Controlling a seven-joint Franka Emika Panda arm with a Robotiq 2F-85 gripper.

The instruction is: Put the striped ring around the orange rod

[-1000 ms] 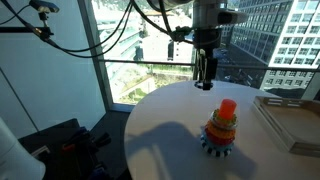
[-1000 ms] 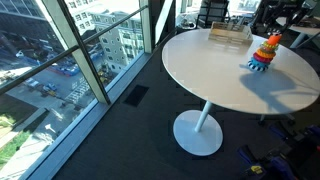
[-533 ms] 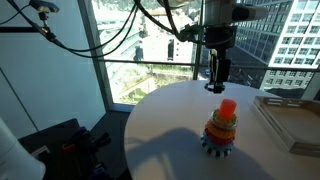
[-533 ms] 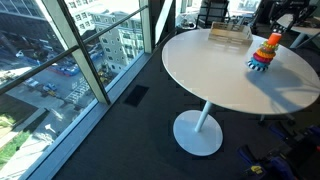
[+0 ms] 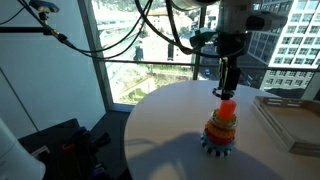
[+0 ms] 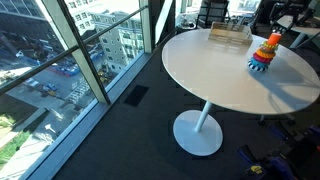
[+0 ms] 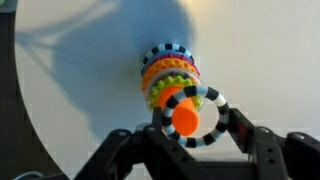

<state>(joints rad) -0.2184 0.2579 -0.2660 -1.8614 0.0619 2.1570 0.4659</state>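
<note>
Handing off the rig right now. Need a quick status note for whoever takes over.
Tool: shut on the striped ring, right above the toy.
Orange rod: upright on the white table. Its tip shows through the ring's hole in the wrist view. Other rings are stacked lower on it.
Done: ring grasped and lined up over the rod.
Left: lower the ring onto the stack, open, pull straight up.

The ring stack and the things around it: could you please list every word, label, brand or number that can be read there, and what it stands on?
No text can be read in any view.
The ring stack, the striped ring and the table show only colours and stripes, no print.
The tray and the buildings outside are too small and blurred to show any lettering.
</note>
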